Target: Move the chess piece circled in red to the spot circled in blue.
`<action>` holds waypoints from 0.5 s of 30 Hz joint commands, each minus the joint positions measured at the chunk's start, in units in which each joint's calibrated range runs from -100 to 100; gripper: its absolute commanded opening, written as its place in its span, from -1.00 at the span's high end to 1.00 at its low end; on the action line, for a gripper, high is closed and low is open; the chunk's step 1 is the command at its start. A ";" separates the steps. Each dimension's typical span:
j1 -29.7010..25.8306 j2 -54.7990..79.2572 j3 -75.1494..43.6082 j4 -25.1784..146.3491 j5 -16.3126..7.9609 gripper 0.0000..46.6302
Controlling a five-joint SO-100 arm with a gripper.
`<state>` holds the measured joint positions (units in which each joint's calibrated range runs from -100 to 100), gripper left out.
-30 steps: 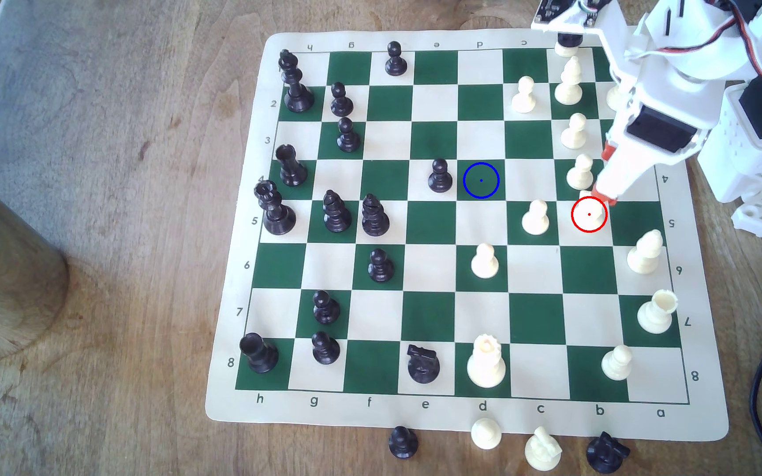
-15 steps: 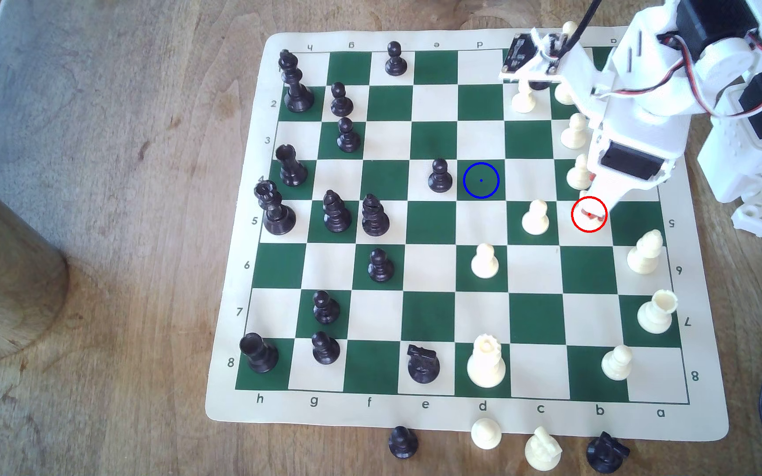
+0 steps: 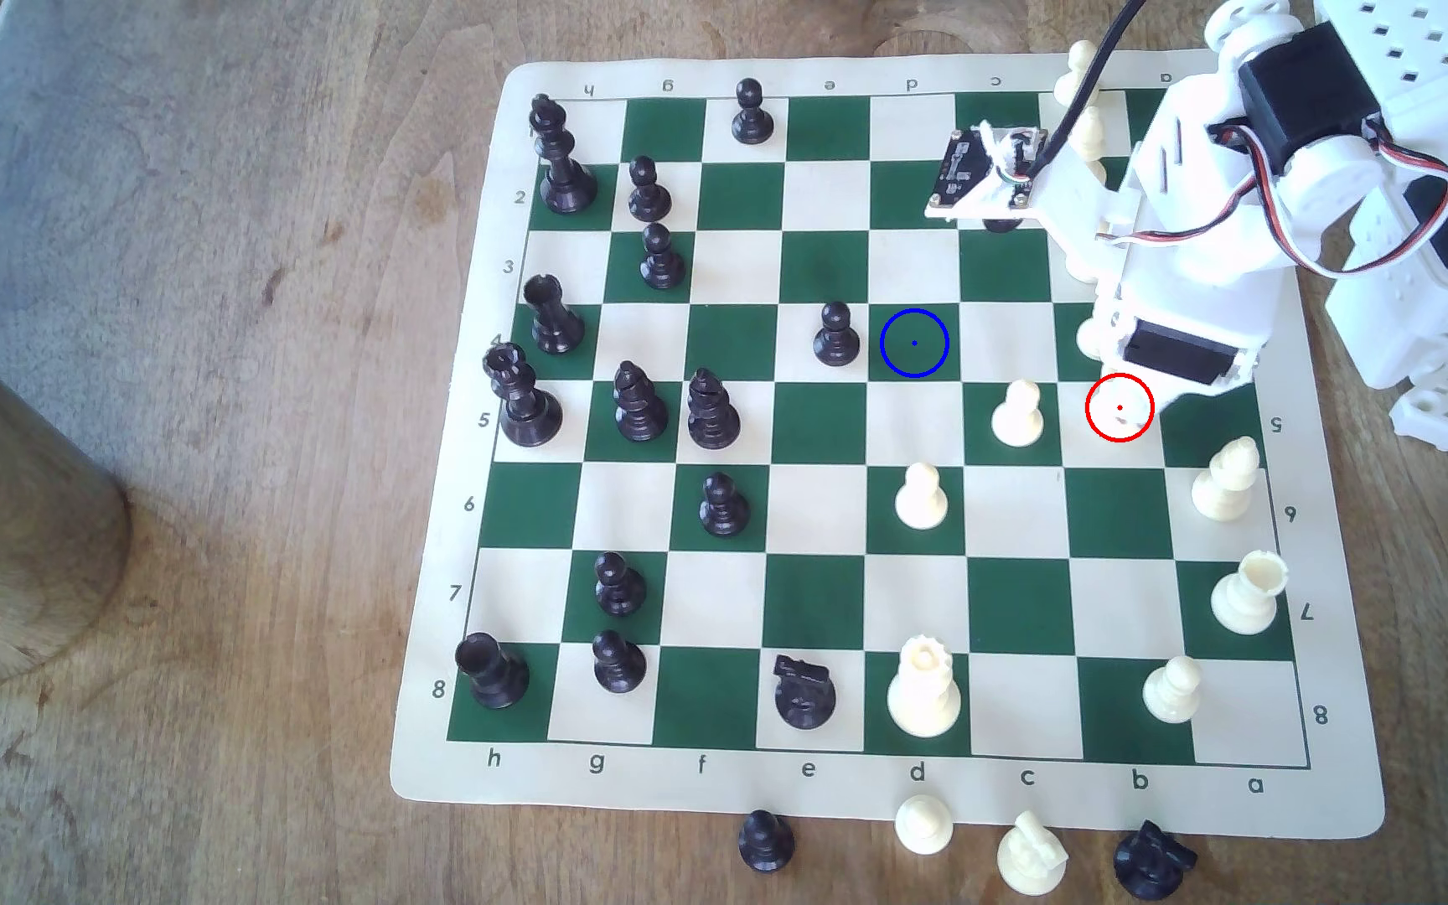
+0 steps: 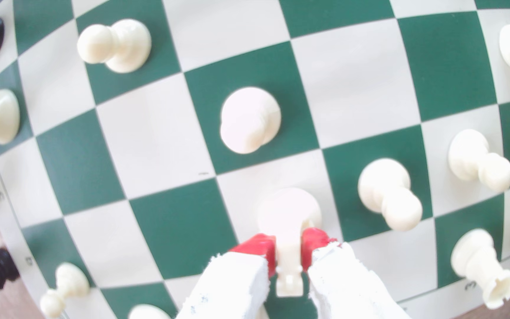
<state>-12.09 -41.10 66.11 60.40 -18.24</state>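
Gripper (image 4: 289, 248) with red-padded fingers (image 4: 258, 247) is clamped on the cream-white chess piece (image 4: 289, 220): in the wrist view each pad presses a side of the knight's upper part, and its round base sits on a cream square. In the exterior view the white arm (image 3: 1182, 261) leans over the board (image 3: 816, 592) from the exterior view's right, its tip at the red ring (image 3: 1119, 407), hiding most of the piece. That ring lies on a cream square in the row marked 5. The spot (image 3: 914, 343), a dark green square ringed in blue, is bare, well apart toward the exterior view's left, with a black pawn (image 3: 835, 335) just beside it. A cream pawn (image 3: 1018, 415) stands between ring and spot.
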 commanded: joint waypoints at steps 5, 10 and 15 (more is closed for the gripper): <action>-2.18 0.10 -0.74 -0.04 -2.10 0.98; -2.57 -3.98 -3.55 5.29 -1.76 0.98; -1.63 -9.33 -14.07 14.62 -1.71 0.98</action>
<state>-14.38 -45.29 63.76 68.92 -20.10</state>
